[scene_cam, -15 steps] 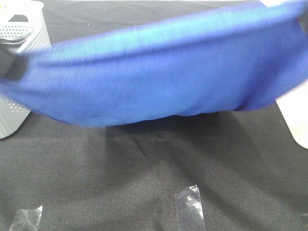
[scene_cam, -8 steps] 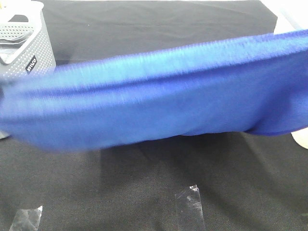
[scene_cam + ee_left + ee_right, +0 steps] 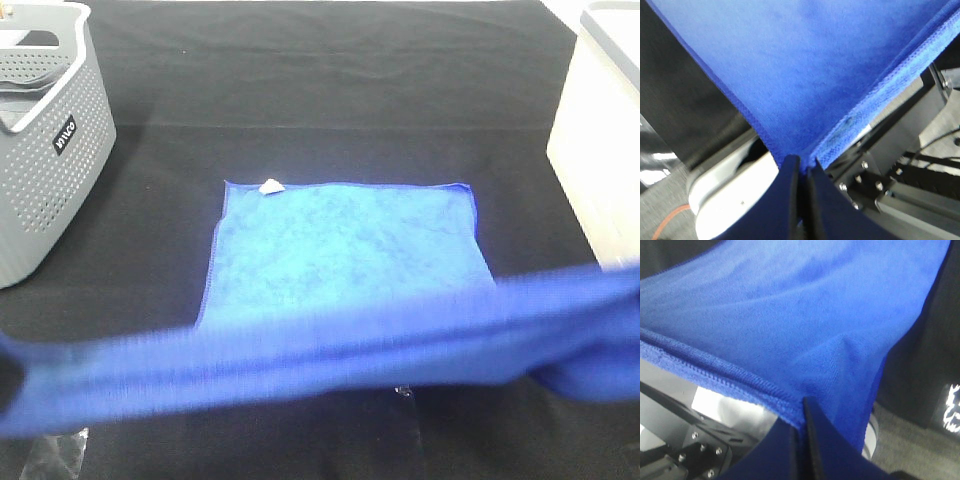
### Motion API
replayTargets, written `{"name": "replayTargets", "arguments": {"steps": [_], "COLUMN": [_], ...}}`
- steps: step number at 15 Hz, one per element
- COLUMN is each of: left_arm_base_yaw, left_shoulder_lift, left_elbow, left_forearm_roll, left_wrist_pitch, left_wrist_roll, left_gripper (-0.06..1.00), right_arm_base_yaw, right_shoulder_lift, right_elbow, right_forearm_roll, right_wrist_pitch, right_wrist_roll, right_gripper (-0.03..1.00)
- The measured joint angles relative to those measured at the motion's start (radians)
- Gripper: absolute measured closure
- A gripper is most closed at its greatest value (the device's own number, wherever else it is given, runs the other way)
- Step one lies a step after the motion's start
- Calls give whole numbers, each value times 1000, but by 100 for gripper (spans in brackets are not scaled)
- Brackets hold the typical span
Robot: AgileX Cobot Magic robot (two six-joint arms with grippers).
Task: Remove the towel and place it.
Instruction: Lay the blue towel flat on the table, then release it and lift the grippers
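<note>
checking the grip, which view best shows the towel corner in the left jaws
Left wrist: the towel has its stitched corner pinched in the shut jaws, close up. Exterior high shows only a blurred blue band; right wrist shows the opposite end.

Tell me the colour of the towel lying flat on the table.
Light blue, darker edging; the flat towel shows best from the exterior high view.
</note>
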Motion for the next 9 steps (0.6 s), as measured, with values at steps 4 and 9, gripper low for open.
{"name": "replayTargets", "arguments": {"steps": [4, 9], "left_arm_base_yaw": [0, -154], "left_shoulder_lift": [3, -20], "left_elbow": [113, 202], "left_forearm_roll": [-55, -79], "left_wrist_pitch": [22, 29], "left_wrist_roll": [0, -70], "left_gripper": [94, 94], "right_arm_base_yaw": [-4, -8], "right_shoulder_lift": [-1, -80], "right_elbow": [129, 239], "right_forearm_roll": [64, 124], "right_wrist_pitch": [-2, -1], "right_wrist_roll": [5, 33], "right_gripper": [97, 97]}}
